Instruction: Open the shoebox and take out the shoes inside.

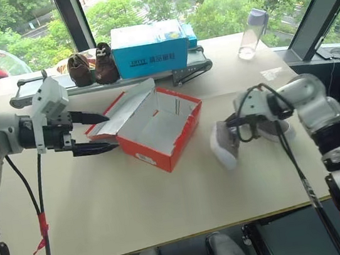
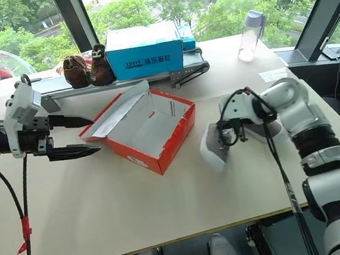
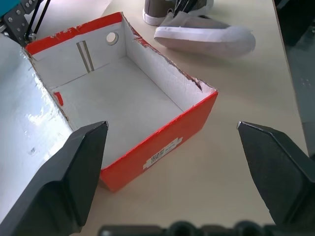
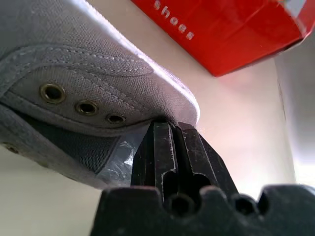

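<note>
- Right gripper (image 4: 170, 129) — pinched shut on one of the shoes (image 1: 226, 145), near table (image 1: 169, 210) right edge.
- Left gripper (image 1: 92, 133) — spread wide, just beside the open, emptied shoebox (image 1: 172, 141).

Bright daylight from the windows (image 1: 140, 5) behind, soft shadows, glare on the lid's (image 3: 24, 128) inside.

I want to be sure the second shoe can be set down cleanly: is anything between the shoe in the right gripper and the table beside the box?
Nothing visible. The right gripper is shut on a grey shoe low over bare table, to the right of the empty shoebox. The other shoe lies just to the right of it.
</note>
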You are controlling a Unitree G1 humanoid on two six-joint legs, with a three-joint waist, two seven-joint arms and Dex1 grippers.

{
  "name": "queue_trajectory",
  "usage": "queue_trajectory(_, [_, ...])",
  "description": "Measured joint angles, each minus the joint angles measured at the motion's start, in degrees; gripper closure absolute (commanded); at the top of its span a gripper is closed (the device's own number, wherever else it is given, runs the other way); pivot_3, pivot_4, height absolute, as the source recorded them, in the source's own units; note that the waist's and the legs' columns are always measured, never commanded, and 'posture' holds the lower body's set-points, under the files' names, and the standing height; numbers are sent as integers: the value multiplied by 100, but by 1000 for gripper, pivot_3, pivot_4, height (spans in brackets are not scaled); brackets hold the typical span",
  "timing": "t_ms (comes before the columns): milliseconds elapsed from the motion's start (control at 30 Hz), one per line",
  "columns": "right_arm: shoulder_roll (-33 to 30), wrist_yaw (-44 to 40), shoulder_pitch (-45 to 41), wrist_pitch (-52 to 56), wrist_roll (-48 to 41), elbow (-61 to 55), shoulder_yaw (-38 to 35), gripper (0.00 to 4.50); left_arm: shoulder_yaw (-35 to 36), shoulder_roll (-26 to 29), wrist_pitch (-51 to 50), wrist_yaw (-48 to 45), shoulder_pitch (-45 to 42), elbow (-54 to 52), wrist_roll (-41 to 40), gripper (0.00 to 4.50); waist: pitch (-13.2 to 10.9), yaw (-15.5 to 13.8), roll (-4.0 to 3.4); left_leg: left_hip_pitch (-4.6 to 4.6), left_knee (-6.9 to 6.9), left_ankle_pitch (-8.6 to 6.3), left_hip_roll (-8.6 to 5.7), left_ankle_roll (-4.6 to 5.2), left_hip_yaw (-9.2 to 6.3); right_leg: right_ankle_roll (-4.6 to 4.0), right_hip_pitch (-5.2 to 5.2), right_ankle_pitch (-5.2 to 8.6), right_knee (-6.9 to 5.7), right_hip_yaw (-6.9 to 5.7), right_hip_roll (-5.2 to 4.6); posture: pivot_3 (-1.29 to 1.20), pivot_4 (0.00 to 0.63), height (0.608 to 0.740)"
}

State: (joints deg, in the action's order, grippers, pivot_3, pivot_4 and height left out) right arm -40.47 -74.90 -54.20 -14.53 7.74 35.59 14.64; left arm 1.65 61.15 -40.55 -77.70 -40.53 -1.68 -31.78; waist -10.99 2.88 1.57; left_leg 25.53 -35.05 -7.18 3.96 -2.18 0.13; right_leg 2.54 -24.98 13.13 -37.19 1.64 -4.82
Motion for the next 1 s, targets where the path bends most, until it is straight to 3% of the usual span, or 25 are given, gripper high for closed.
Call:
queue_trajectory(133, [703,94,-33,379,-135,-14,55,2673,72,16,-112,57,38,-104,-10,0,0,-29,0,6,1,0,0,0,0,0,-1,-1,1,3,1,0,150,740])
queue_trajectory(333, [702,130,-166,778,-277,-143,-43,532,234,81,-219,96,154,-229,-38,0,0,-80,0,9,-5,0,-2,-1,-2,1,4,-1,2,3,1,0,150,740])
queue_trajectory(400, [694,139,-167,1159,-457,-260,-186,13,312,79,-264,163,247,-287,-105,0,0,-74,0,8,-4,0,-2,-1,-2,0,2,-2,1,5,1,0,150,740])
queue_trajectory(500, [520,132,-191,2264,-906,-771,-556,13,550,12,-517,356,336,-326,-325,0,0,-76,0,10,-3,0,-1,0,-2,-12,1,-9,0,6,3,0,150,740])
queue_trajectory(633, [48,-46,-194,4613,-1946,-1823,-1169,13,1215,-287,-575,768,609,-470,-664,0,0,-96,0,8,-3,0,-1,0,-3,-22,3,-14,0,7,3,0,150,740])
queue_trajectory(800, [-375,467,820,6417,-2935,-2995,-2350,13,2593,-1344,-620,2237,1653,-949,-910,0,12,-150,20,-33,2,-3,2,1,-1,-20,51,-12,17,7,3,0,150,740])
queue_trajectory(867, [-257,931,1318,6776,-3108,-3286,-2763,13,2984,-1784,-630,2805,2206,-1329,-913,0,13,-149,21,-40,0,-3,2,1,-1,-15,59,-15,23,9,3,0,150,740])
queue_trajectory(1000, [563,2226,2213,7424,-3387,-4110,-3521,13,3353,-2672,-472,3858,3265,-2103,-858,0,18,-164,30,-52,-12,-3,1,0,-1,-3,70,-12,14,15,5,0,150,740])
